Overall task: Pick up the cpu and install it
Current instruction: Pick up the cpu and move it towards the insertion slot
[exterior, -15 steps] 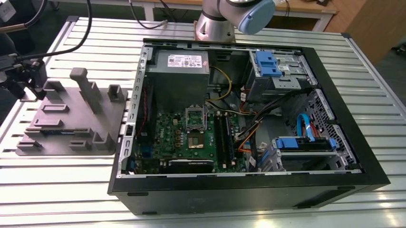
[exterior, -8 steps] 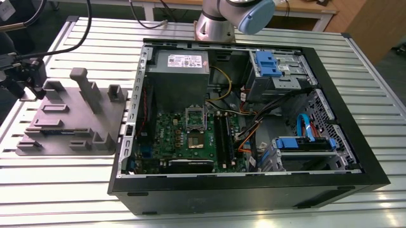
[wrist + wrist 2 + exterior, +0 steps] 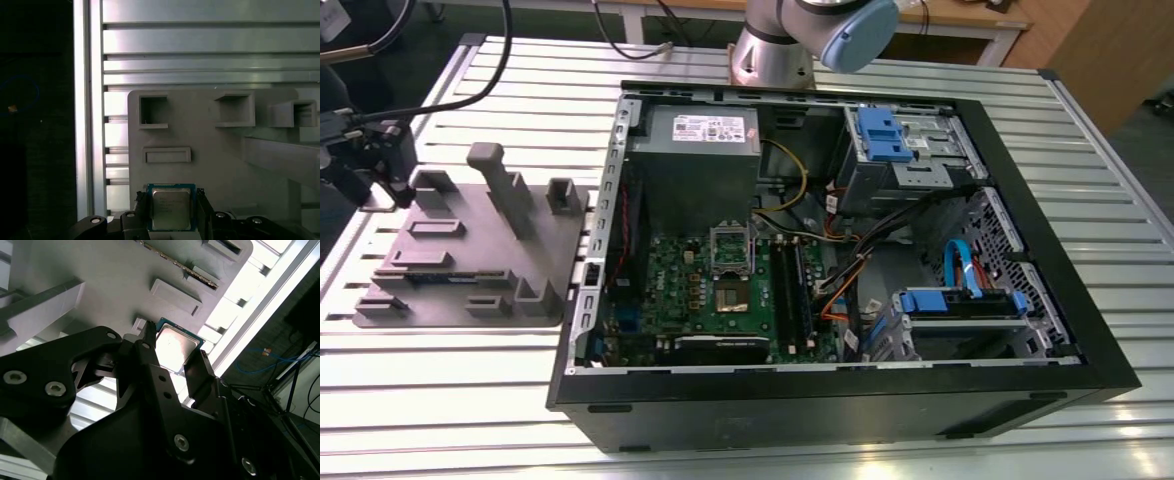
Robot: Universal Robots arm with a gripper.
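Pinching the cpu [image 3: 171, 209] by two opposite edges, your gripper [image 3: 174, 346] is holding its jaws narrowed to the chip's width, black fingers [image 3: 150, 352] pressing each side. You are seeing the chip held near a corner of the grey fixture tray [image 3: 220, 160].

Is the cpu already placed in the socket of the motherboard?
No, in the first wrist view the cpu is held in the gripper at the grey fixture tray.
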